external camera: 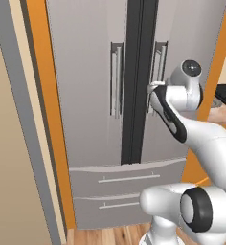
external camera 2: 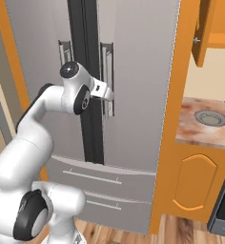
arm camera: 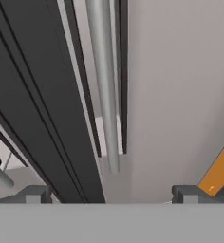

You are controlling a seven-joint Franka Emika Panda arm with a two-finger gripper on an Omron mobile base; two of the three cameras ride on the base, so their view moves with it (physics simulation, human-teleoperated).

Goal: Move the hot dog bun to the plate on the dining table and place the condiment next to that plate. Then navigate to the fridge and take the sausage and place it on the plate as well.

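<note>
fridge [external camera: 100, 86]: doors shut, sausage unseen
handle [arm camera: 104, 80]: at 12 o'clock, between the fingers [arm camera: 33, 194]
fingers: fully spread, empty
risk: closing off-centre could slip off the bar

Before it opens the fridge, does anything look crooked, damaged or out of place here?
Nothing stands out. The fridge has both doors shut, its bar handles straight and both drawers flush. The open gripper sits at the right door's handle, not yet closed on it.
</note>
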